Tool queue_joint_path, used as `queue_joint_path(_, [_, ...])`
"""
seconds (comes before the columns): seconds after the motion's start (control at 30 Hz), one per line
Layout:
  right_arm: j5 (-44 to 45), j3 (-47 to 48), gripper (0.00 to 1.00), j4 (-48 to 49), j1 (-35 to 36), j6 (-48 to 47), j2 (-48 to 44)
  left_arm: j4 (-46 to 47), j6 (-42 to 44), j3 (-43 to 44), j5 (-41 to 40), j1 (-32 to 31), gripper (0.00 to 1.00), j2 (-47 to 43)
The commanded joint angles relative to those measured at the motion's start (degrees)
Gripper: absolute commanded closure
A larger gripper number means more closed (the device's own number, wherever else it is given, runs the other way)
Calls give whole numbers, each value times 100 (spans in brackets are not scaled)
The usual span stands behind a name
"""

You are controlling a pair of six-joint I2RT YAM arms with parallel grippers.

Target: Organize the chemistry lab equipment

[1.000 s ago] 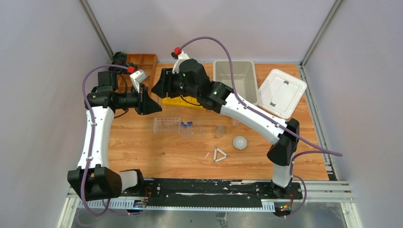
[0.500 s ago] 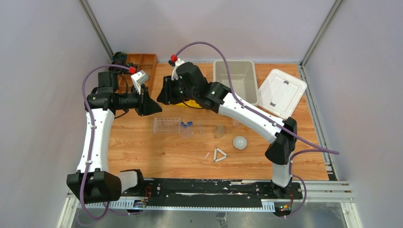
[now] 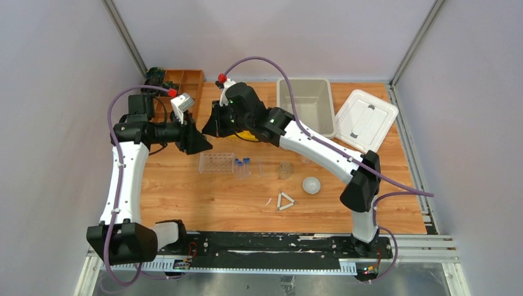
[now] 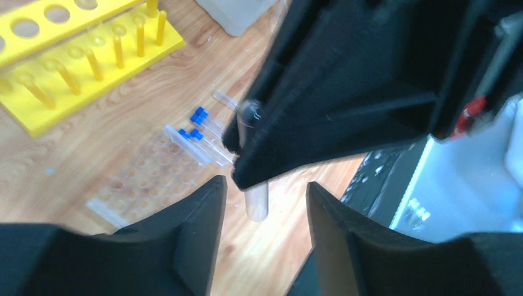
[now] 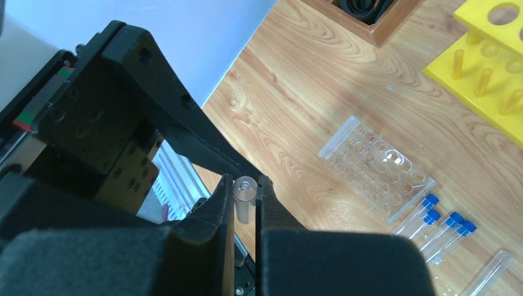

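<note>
We judge this a handover: our right end effector is clamped on the clear tube, our left end effector stands apart and should back away before racking in the yellow rack.

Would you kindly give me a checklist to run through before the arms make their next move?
1. Right jaws shut on the clear tube: ok.
2. Left jaws apart, touching neither side of that tube: ok.
3. How firmly the tube is seated in the right jaws: cannot tell.
4. Yellow rack in the left wrist view: ok.
5. Clear plastic rack has empty wells: ok.
6. Blue-capped tubes racked: not ok, they lie loose on the table.
</note>
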Motion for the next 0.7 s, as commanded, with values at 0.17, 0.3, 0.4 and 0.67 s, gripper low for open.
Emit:
queue_joint_path(0.17, [939, 182, 100, 136, -299, -1117, 83, 17, -543, 302, -1175, -11, 0, 485])
queue_joint_path(0.3, [1388, 2, 100, 610, -464, -1735, 238, 23, -849, 504, -1584, 98, 0, 825])
queue_joint_path(0.4, [1418, -51, 100, 1035, -602, -2019, 514, 18, -1075, 675, -1868, 255, 0, 1023])
queue_joint_path(0.67, [1596, -261, 100, 2604, -644, -2878, 1208, 21, -889, 549, -2315, 603, 0, 1310])
